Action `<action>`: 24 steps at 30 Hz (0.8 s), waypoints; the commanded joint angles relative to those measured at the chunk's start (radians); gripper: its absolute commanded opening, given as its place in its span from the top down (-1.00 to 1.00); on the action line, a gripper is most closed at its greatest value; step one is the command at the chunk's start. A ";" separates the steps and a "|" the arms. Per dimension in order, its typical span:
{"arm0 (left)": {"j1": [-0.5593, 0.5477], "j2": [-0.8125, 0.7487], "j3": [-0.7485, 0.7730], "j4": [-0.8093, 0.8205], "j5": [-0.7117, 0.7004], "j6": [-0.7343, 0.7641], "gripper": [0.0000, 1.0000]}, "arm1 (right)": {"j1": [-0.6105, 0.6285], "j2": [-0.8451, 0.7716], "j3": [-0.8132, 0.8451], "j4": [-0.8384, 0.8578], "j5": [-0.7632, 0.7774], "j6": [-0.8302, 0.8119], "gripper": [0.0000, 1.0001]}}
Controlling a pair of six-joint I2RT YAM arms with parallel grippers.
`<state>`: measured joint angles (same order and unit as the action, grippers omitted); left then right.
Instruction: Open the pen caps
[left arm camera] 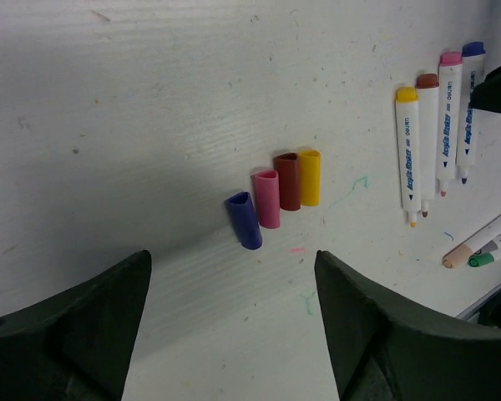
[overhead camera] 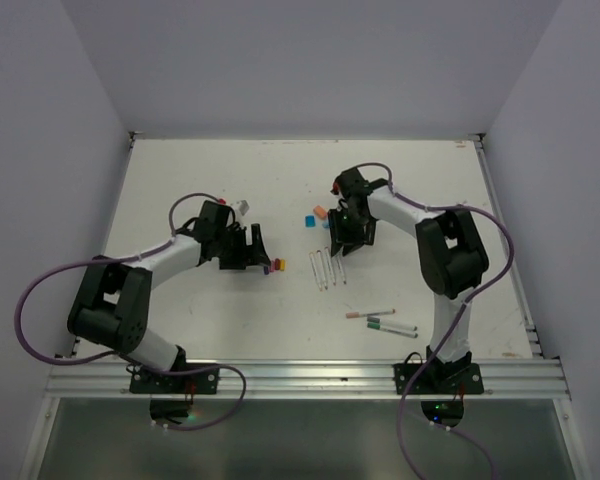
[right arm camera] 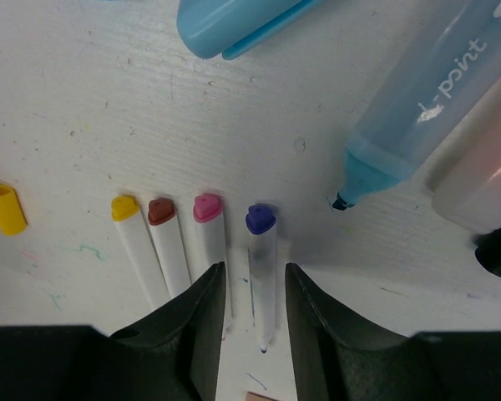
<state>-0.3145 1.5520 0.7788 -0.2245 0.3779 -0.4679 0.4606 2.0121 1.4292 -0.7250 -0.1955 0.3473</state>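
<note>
1. Top view: the left gripper (overhead camera: pixel 250 250) has its jaws apart and holds nothing. It sits just left of a small cluster of pen caps (overhead camera: pixel 276 265) lying on the table (overhead camera: pixel 200 170). The right gripper (overhead camera: pixel 340 243) points down at the far ends of a row of white pens (overhead camera: pixel 326 268); its opening cannot be told from here. A blue highlighter cap (overhead camera: pixel 309 220) and an orange highlighter cap (overhead camera: pixel 320 212) lie just to its left.
2. Left wrist: the fingers (left arm camera: pixel 75 334) are spread wide and empty, touching nothing. Ahead of them, off their pens, lie the purple cap (left arm camera: pixel 245 220), pink cap (left arm camera: pixel 267 199), red cap (left arm camera: pixel 287 180) and yellow cap (left arm camera: pixel 309 176), side by side in a row.
3. Right wrist: the fingers (right arm camera: pixel 192 334) stand narrowly apart, straddling the purple-ended pen (right arm camera: pixel 262 267). A sliver of table shows on each side, so they are not clamped. An uncapped blue highlighter (right arm camera: pixel 434 109) lies to the right.
</note>
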 commanded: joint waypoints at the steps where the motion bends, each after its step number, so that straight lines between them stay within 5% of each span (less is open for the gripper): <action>1: 0.003 -0.096 0.060 -0.076 -0.094 0.037 -0.67 | 0.009 -0.119 0.059 -0.028 0.050 0.015 0.21; 5: 0.003 -0.191 0.092 -0.116 -0.165 0.023 -1.00 | 0.013 -0.246 0.091 -0.132 0.149 0.024 -0.10; 6: 0.005 -0.207 0.099 -0.121 -0.175 0.006 -1.00 | 0.015 -0.274 0.091 -0.152 0.178 0.033 -0.39; 7: 0.006 -0.234 0.117 -0.139 -0.183 -0.006 -0.99 | 0.015 -0.309 0.089 -0.184 0.239 0.045 -0.97; 9: 0.009 -0.266 0.120 -0.142 -0.191 -0.060 -1.00 | 0.004 -0.413 0.048 -0.192 0.278 0.118 -0.97; 14: 0.023 -0.303 0.087 -0.090 -0.058 -0.145 -0.99 | -0.108 -0.558 -0.156 -0.145 -0.017 0.295 -0.98; 16: 0.029 -0.305 0.082 -0.066 0.011 -0.158 -0.99 | -0.117 -0.587 -0.222 -0.169 -0.016 0.335 -0.97; 20: 0.029 -0.326 0.105 -0.087 0.026 -0.149 -0.92 | -0.116 -0.679 -0.315 -0.231 0.117 0.458 -0.39; 24: 0.029 -0.401 0.116 -0.125 -0.025 -0.133 -0.87 | -0.132 -0.766 -0.424 -0.254 0.148 0.576 -0.27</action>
<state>-0.2928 1.2236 0.8677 -0.3340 0.3584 -0.5922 0.3397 1.3411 1.0500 -0.9352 -0.0914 0.7845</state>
